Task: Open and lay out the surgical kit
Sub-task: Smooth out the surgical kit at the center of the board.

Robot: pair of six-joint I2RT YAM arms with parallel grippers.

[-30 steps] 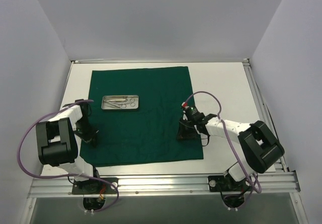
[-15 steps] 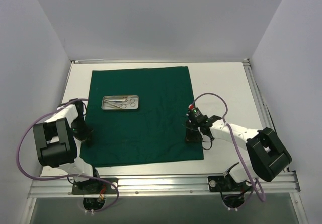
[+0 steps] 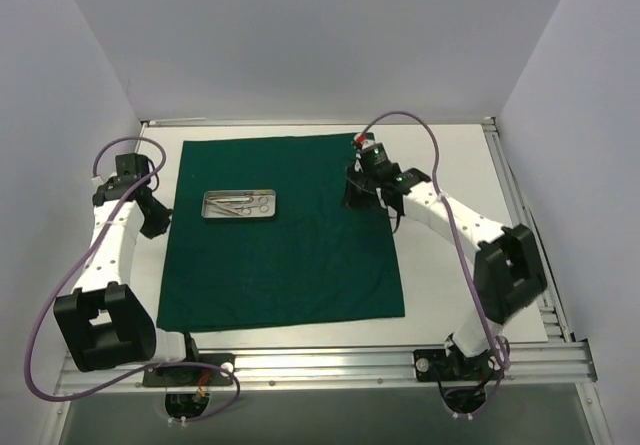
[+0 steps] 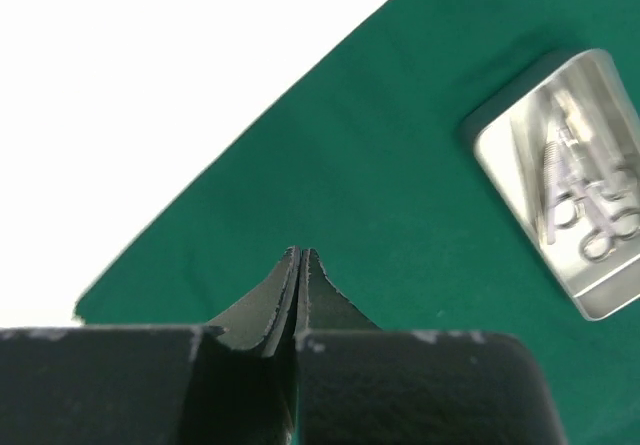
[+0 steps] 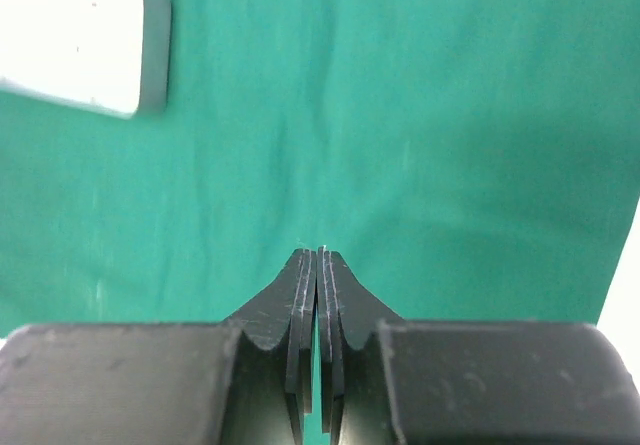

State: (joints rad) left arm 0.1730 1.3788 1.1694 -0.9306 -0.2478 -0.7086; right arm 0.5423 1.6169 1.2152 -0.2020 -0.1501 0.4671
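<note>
Your green cloth wrap (image 3: 285, 230) lay spread flat on the white table (image 3: 450, 165), its edges running roughly parallel to the table's own. Bare table showed widest to the right of the cloth. Only a narrow strip showed along the left and far sides, and pale walls (image 3: 300, 35) closed in on three sides. The cloth's near edge sat close to the metal rail (image 3: 320, 365) by the arm bases.

The shiny rectangular metal tray (image 3: 240, 205) rested on the far-left part of the cloth, its long axis running left to right, parallel to the far edge. Slim steel instruments (image 4: 585, 200) lay lengthwise inside it, ring handles toward the right end. The cloth looked dark green, smooth and nearly square, with faint creases.

Your left hand (image 3: 156, 221) hung at the cloth's left edge, fingers pressed together and gripping nothing, the tray well apart from it. Your right hand (image 3: 355, 193) hovered over the cloth's far-right part, near its right edge, likewise closed and empty.
</note>
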